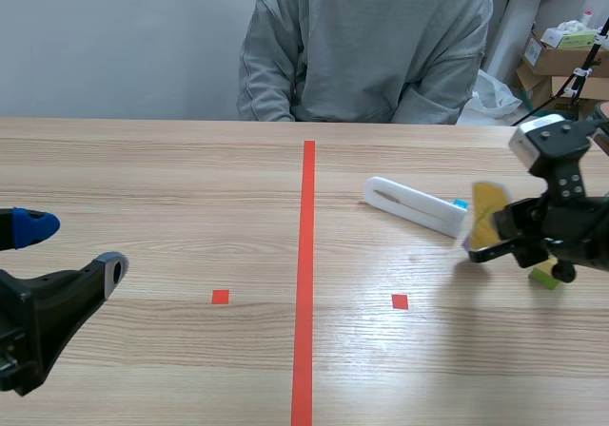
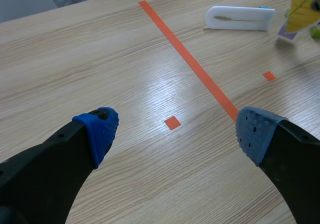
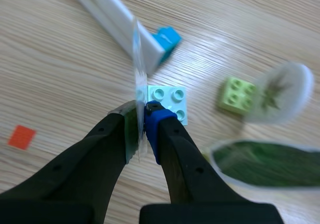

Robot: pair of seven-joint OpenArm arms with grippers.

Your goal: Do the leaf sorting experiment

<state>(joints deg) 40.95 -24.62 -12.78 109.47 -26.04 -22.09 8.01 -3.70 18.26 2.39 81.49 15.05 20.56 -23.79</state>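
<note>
1 glossy laminated leaf [image 1: 487,212]; pinched in right claw [image 3: 141,115]; left claw [image 2: 175,131] spread

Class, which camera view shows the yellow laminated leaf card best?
The scene view: the yellow laminated leaf card faces the camera, pinched in the right gripper. The left wrist view catches it far off and partly cut off. The right wrist view, looking along it, shows only its thin edge.
</note>
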